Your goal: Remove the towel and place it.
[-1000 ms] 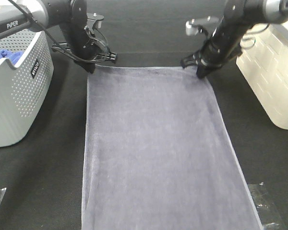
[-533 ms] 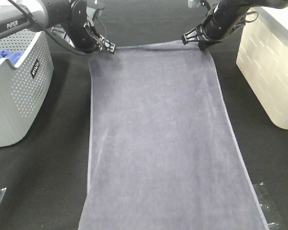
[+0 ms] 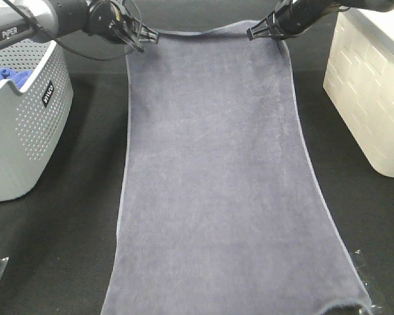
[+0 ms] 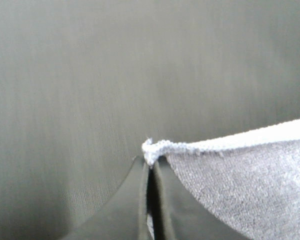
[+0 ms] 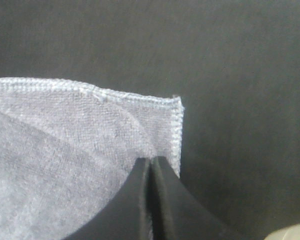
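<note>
At far left, a grey basket [image 3: 26,125] with blue cloth [image 3: 3,77] inside sits on the black table [image 3: 72,243], untouched. Beside it, my left gripper [image 3: 142,38] is clamped on the towel's far left corner; the wrist view shows my jaws pressed together with the bunched hem pinched between them. The towel [image 3: 217,184] runs down the middle of the table, a long slate-grey sheet stretched smooth between my two grippers at the far end and trailing to the near edge, where its last hem curls slightly. My right gripper [image 3: 264,31] is closed on the far right corner, jaws together just inside the stitched edge. At far right stands a white bin [image 3: 371,98], well clear of the cloth. I judge the step in hand to be the spreading: the towel is out and held taut. The next move calls for lowering both corners evenly, keeping the far hem straight, then letting go with both grippers together so nothing bunches.
</note>
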`<state>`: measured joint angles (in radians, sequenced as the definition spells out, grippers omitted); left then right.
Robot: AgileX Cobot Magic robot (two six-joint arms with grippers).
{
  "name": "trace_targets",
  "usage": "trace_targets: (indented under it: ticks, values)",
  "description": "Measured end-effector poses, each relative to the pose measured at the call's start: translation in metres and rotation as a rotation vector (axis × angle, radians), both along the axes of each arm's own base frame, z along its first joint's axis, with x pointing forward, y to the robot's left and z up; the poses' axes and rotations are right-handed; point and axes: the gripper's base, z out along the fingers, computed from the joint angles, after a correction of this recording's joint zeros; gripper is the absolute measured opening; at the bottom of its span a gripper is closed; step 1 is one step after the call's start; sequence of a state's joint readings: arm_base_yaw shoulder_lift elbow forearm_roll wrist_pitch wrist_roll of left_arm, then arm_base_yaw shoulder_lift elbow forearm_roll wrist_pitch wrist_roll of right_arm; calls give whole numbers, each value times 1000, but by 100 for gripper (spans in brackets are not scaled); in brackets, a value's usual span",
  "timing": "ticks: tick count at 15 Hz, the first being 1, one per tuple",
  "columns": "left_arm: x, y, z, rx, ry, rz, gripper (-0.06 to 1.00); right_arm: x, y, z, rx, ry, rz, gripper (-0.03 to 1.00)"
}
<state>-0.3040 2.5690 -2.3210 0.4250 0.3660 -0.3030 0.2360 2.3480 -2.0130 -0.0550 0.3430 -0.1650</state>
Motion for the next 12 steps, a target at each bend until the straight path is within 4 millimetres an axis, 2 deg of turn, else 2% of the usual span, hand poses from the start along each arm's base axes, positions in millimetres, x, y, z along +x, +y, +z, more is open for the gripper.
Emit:
trace_targets:
  ticks: [4, 6, 12]
  values:
    - [5, -1, 5, -38, -105, -46, 0, 5, 1, 7, -10, -96, 15, 0]
    - [8, -2, -3, -49, -127, -62, 0, 9, 0, 2, -22, -129, 23, 0]
    - [11, 1, -73, -26, 3, -44, 0, 17, 2, -73, -64, -46, 42, 0]
